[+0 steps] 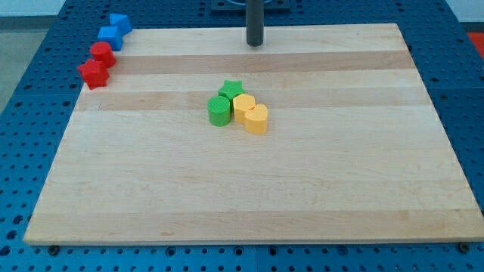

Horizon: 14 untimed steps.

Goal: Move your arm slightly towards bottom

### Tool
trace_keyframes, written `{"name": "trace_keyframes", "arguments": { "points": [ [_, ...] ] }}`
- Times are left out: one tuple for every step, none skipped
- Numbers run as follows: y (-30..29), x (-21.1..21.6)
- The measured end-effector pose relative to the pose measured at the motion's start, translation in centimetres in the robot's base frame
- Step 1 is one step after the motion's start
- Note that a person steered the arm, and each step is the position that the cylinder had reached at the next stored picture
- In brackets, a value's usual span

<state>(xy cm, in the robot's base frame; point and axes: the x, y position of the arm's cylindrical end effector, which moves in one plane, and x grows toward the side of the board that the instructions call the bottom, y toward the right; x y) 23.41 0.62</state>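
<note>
My tip (254, 44) is at the end of a dark rod near the view's top centre, over the far edge of the wooden board (151, 196). It is well beyond a cluster of blocks in the view and touches none. The cluster holds a green star (231, 89), a green cylinder (219, 110), a yellow hexagon (243, 106) and a yellow heart-like block (256, 119), all pressed together near the board's middle.
At the top left corner, at the board's edge, sit two blue blocks (119, 23) (110, 35), a red cylinder (102, 54) and a red star-like block (93, 73). A blue perforated table (461, 91) surrounds the board.
</note>
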Motion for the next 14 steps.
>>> {"name": "trace_keyframes", "arguments": {
  "points": [
    [0.0, 0.0],
    [0.0, 0.0],
    [0.0, 0.1],
    [0.0, 0.2],
    [0.0, 0.4],
    [0.0, 0.5],
    [0.0, 0.6],
    [0.0, 0.7],
    [0.0, 0.7],
    [0.0, 0.7],
    [0.0, 0.7],
    [0.0, 0.9],
    [0.0, 1.3],
    [0.0, 2.1]
  ]
}}
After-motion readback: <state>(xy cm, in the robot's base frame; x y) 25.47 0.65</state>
